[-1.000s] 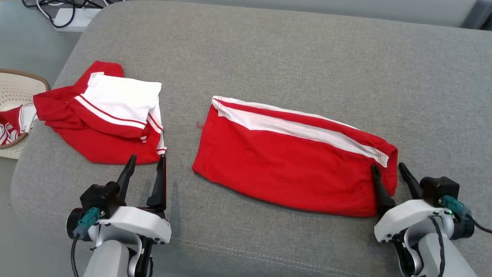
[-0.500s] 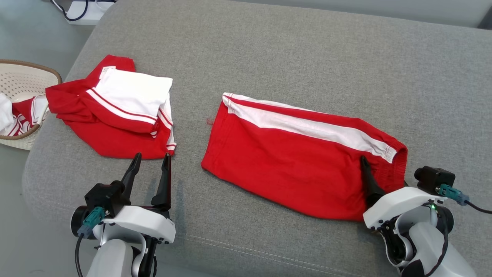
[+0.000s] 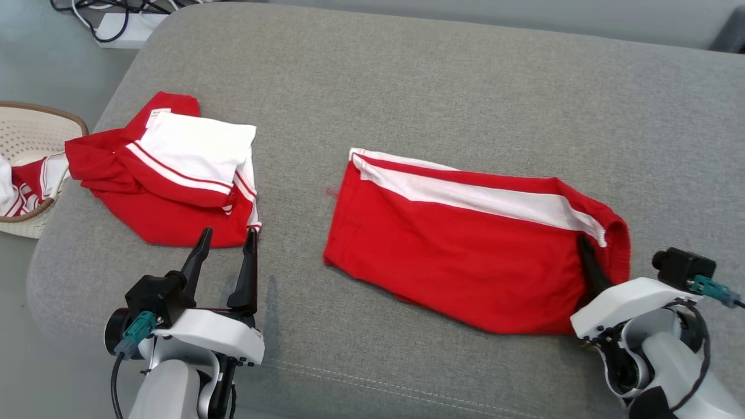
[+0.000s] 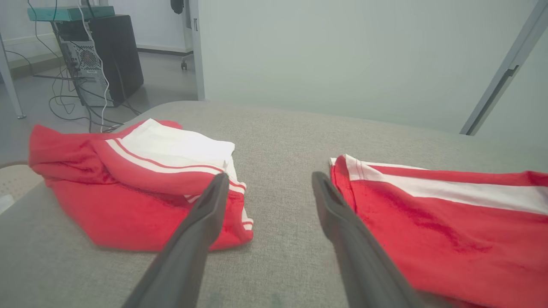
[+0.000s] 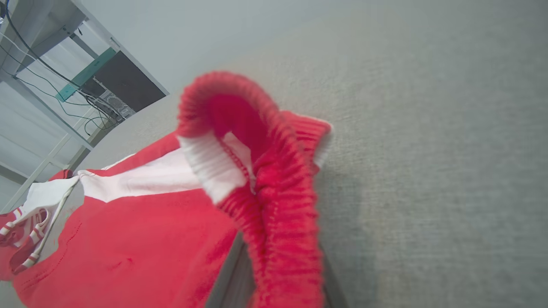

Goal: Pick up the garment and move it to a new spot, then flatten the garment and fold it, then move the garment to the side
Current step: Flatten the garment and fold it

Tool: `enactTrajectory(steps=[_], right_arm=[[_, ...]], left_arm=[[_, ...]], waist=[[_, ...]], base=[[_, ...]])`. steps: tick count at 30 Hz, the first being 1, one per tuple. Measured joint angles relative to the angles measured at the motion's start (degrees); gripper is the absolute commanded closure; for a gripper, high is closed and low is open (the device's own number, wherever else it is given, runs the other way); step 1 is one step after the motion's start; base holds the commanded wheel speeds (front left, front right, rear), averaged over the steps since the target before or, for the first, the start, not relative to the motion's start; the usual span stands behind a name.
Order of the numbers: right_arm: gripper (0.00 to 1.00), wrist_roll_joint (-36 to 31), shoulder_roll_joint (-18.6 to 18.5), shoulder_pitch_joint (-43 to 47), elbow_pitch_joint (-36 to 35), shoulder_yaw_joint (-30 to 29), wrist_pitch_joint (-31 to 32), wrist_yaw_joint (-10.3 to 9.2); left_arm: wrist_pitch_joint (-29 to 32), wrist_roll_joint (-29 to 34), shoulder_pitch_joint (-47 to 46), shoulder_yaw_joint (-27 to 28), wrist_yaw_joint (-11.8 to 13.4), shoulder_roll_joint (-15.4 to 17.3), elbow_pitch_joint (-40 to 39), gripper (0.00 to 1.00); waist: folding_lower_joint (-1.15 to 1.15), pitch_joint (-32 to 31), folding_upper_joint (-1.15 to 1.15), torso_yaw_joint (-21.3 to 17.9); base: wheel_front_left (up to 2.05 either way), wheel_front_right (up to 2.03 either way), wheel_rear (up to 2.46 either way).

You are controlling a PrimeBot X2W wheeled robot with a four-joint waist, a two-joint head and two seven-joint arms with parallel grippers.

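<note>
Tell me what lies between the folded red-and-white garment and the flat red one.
Bare grey cushion, in the head view; the left wrist view shows it between the left gripper's open fingers.

Quick count: two red-and-white garments on the cushion [image 3: 407,87], left-edge garment [image 3: 174,198] and right-side garment [image 3: 460,262], one basket [image 3: 26,125], two grippers, left gripper [image 3: 228,234] and right gripper [image 3: 585,247].

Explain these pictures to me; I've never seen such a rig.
This is a two-armed wheeled robot. The wide picture comes from its head camera, looking down; the other two come from cameras on each wrist, looking along the fingers. On the grey cushion lie a flat red garment with a white stripe and a folded red-and-white pile; a basket stands beside it at the left. The right gripper pinches the garment's elastic edge. The left gripper is open, holding nothing.
</note>
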Motion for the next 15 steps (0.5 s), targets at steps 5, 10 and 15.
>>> enactTrajectory(steps=[5, 10, 15], right_arm=[[1.0, 0.9, -3.2, 0.9, 0.1, -2.3, 0.0, -0.01], [1.0, 1.8, -5.6, 1.8, -0.3, -2.3, 0.0, -0.01], [1.0, 6.9, -7.2, 1.8, -8.0, 3.0, 4.6, -0.02]], left_arm=[[0.0, 0.6, 0.2, 0.1, -0.1, 0.0, -0.3, 0.0], [0.0, 0.6, 1.4, 0.1, -0.1, 0.0, -0.3, 0.0], [0.0, 0.6, 1.4, -0.3, -0.5, 0.0, -0.1, 0.0]], waist=[[0.0, -1.1, 0.0, -2.1], [0.0, -2.1, 0.0, -4.2], [0.0, -2.7, 0.0, -5.6]], base=[[0.0, 0.0, 0.0], [0.0, 0.0, 0.0], [0.0, 0.0, 0.0]])
